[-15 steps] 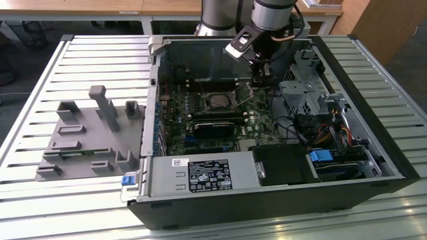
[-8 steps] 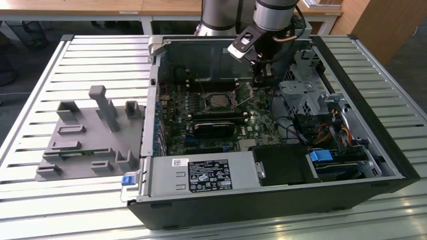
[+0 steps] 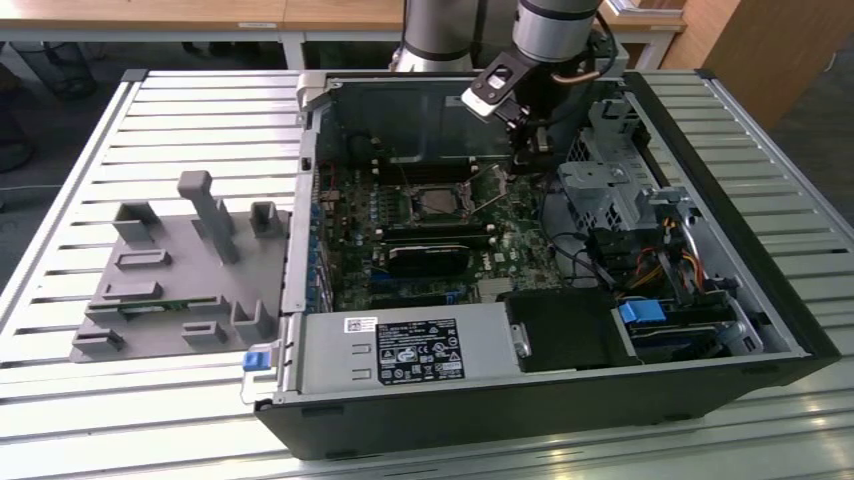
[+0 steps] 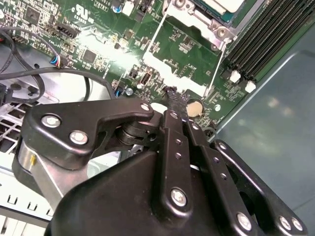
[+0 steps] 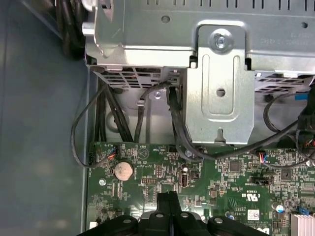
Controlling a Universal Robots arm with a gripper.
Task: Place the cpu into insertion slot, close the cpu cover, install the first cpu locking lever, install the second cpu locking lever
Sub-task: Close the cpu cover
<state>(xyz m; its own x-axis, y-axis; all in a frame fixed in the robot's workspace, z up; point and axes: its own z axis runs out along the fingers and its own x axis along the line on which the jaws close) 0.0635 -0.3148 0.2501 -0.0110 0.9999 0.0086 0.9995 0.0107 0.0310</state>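
Observation:
The insertion slot is a small square socket with a silvery rim, in the middle of the green motherboard. In the second wrist view the pale top of the cpu lies inside it, with the silvery cpu cover swung open beside it. Two thin wire levers run along the socket's sides. My gripper hangs over the board on the exterior view's right of the socket. Its black fingers are pressed together with nothing seen between them. The tips hover just above the board near a coin cell.
The open computer case lies on a slatted metal table. A metal drive cage with black cables stands close beside the gripper. Long black memory slots flank the socket. A grey fixture sits at the exterior view's left.

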